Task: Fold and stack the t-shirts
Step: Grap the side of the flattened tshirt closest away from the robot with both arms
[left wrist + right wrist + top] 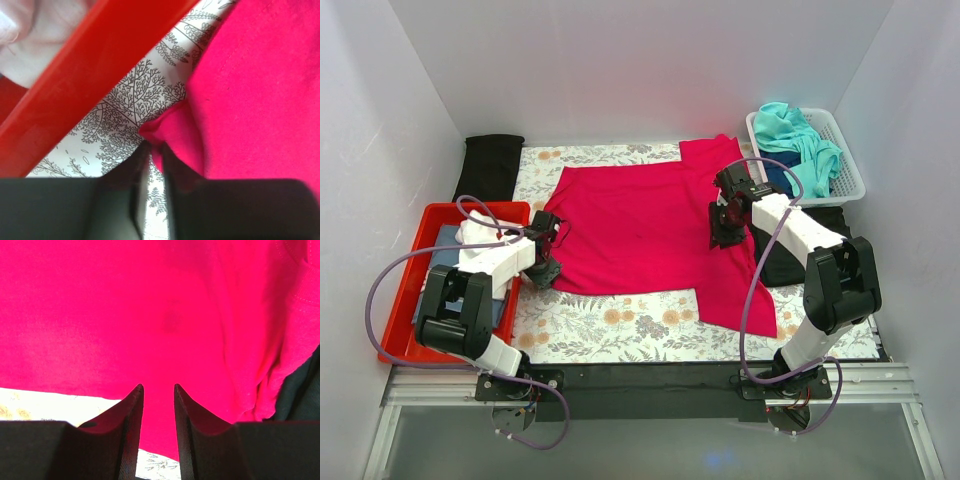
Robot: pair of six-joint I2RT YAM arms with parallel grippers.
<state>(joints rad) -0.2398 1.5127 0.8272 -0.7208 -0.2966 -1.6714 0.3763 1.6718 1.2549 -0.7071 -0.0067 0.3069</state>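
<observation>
Evidently both hands are set at opposite sides of the red t-shirt so that it can be lifted or drawn over for a fold. It lies spread on the flowered tabletop cover, between the red tray on the left and the white basket at the far right. The left hand sits at the shirt's left edge, just beside the tray's rim, its fingers drawn almost together on a small pucker of hem at their very tips, which I judge to be a thin, light pinch. The right hand is above the shirt's right part, fingers a little apart with a tongue of red cloth lying flat below them, so it looks to be holding nothing. Taking two edges at once would likely keep the cloth taut and square as it goes over. The other shirts lie out of the way: a teal t-shirt and a navy t-shirt in the basket, and a black t-shirt on the cover beside the red one's right edge, beneath the right arm. The left arm is folded tight, elbow over the tray, forearm low and reaching right toward the hem. The right arm rises from its base to a high elbow, then stretches forward and leftward, wrist bent down above the cloth.
</observation>
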